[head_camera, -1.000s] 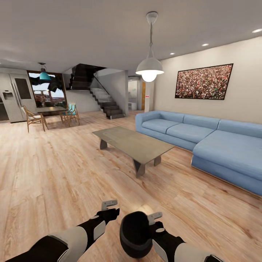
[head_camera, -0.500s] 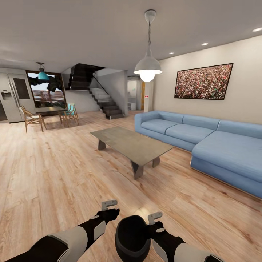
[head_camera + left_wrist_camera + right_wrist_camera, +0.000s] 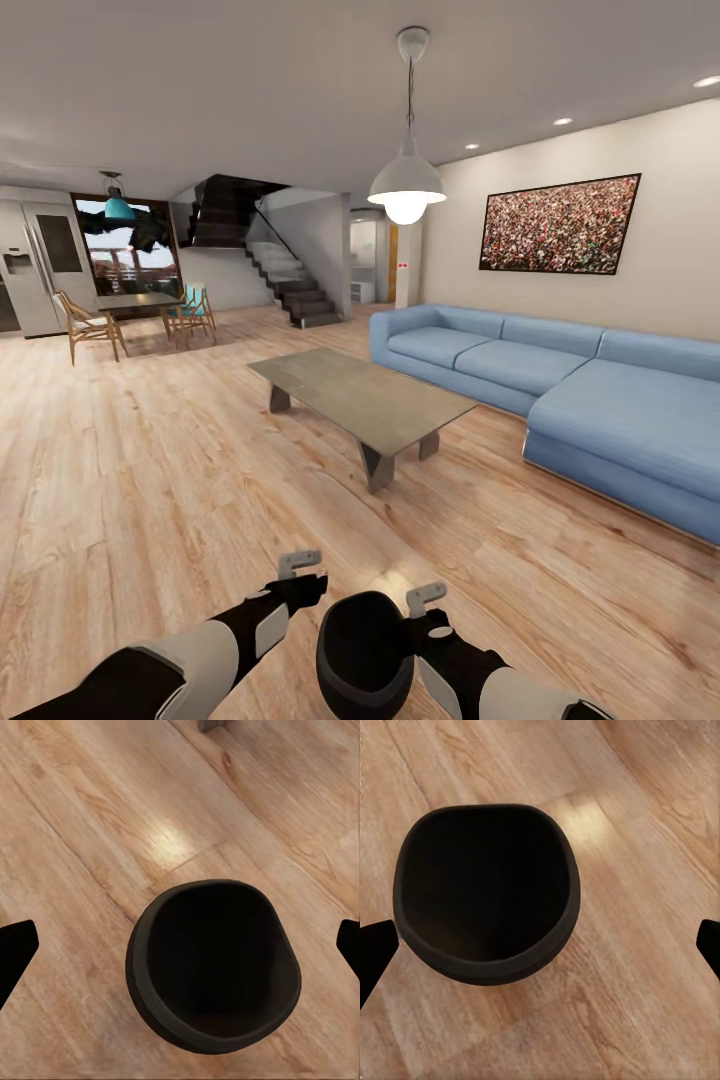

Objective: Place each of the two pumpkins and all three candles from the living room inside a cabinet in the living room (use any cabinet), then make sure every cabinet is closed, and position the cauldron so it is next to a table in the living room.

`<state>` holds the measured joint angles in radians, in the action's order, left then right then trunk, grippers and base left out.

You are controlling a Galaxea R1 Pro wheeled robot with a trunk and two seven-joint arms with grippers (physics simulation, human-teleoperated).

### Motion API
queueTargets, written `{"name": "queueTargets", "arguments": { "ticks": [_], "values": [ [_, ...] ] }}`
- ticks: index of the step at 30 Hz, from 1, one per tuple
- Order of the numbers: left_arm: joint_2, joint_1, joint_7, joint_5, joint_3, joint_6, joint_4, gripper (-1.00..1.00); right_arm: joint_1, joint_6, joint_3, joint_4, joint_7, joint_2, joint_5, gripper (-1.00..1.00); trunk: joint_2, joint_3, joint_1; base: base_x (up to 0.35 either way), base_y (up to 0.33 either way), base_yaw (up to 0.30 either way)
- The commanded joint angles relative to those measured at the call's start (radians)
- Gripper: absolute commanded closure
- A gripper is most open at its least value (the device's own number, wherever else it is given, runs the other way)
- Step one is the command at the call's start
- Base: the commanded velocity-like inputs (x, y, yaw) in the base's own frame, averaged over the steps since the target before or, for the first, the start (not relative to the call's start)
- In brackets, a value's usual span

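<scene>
Both grippers' fingers spread wide in the wrist views, black cauldron [image 3: 362, 650] between the arms, its mouth dark, nothing seen inside; grey table [image 3: 360, 390] well ahead

No legible text, label, brand, number or sign is found in any view. The picture [image 3: 560, 224] on the wall above the sofa [image 3: 560, 385] carries a speckled pattern with no lettering. On the doorway [image 3: 404, 267] at the sofa's far end sit small reddish marks, too small to read. The fridge [image 3: 35, 265] beside the dining table [image 3: 135, 300] has plain panels with no readable marking. The cauldron [image 3: 214, 975] is bare black inside and out, with no stamp or label on its rim in either wrist view. The floor [image 3: 645, 832] boards show wood grain only.
</scene>
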<state>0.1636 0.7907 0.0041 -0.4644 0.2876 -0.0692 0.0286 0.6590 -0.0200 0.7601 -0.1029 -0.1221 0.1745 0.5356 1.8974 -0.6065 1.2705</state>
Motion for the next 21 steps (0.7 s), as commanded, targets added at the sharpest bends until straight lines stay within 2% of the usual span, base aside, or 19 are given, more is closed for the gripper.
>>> {"name": "queueTargets", "arguments": {
  "ticks": [1, 4, 6, 7, 10, 12, 14, 16, 18, 21],
  "values": [
    [-0.001, 0.002, 0.001, -0.007, 0.009, 0.009, 0.002, -1.00, 0.001, -0.003, 0.008, -0.001, -0.004, 0.000, 0.008, -1.00, 0.001, -0.001, 0.000, 0.000, 0.000, 0.000],
    [-0.008, 0.002, 0.004, -0.006, 0.010, 0.098, -0.018, -1.00, 0.001, -0.012, 0.004, -0.001, -0.004, 0.000, 0.036, -1.00, 0.001, -0.001, 0.000, 0.000, 0.000, 0.000],
    [-0.020, 0.002, 0.005, -0.005, 0.010, 0.140, -0.039, -1.00, 0.001, -0.018, 0.004, -0.001, -0.005, 0.000, 0.089, -1.00, 0.001, -0.001, 0.000, 0.000, 0.000, 0.000],
    [-0.025, 0.002, 0.005, -0.004, 0.010, 0.153, -0.049, -1.00, 0.001, -0.019, 0.004, -0.001, -0.004, 0.000, 0.124, -1.00, 0.001, -0.001, 0.000, 0.000, 0.000, 0.000],
    [-0.031, 0.003, 0.003, 0.002, 0.012, 0.180, -0.064, -1.00, 0.001, -0.019, 0.005, -0.001, -0.002, 0.000, 0.193, -1.00, 0.001, -0.001, 0.000, 0.000, 0.000, 0.000],
    [-0.034, 0.003, 0.002, 0.010, 0.014, 0.195, -0.068, -1.00, 0.001, -0.020, 0.005, -0.001, -0.001, 0.000, 0.213, -1.00, 0.001, -0.001, 0.000, 0.000, 0.000, 0.000],
    [-0.035, 0.004, 0.001, 0.037, 0.016, 0.205, -0.071, -1.00, 0.001, -0.020, 0.005, -0.001, -0.001, 0.000, 0.227, -1.00, 0.001, -0.001, 0.000, 0.000, 0.000, 0.000],
    [-0.036, 0.004, 0.002, 0.102, 0.017, 0.211, -0.072, -1.00, 0.001, -0.021, 0.005, -0.001, -0.003, 0.000, 0.233, -1.00, 0.001, -0.001, 0.000, 0.000, 0.000, 0.000],
    [-0.036, 0.004, 0.003, 0.145, 0.017, 0.212, -0.073, -1.00, 0.001, -0.021, 0.004, -0.001, -0.005, 0.000, 0.235, -1.00, 0.001, -0.001, 0.000, 0.000, 0.000, 0.000],
    [-0.035, 0.004, 0.003, 0.187, 0.016, 0.214, -0.073, -1.00, 0.002, -0.022, 0.004, -0.001, -0.006, 0.000, 0.238, -1.00, 0.001, -0.001, 0.000, 0.000, 0.000, -0.023]
  ]
}}
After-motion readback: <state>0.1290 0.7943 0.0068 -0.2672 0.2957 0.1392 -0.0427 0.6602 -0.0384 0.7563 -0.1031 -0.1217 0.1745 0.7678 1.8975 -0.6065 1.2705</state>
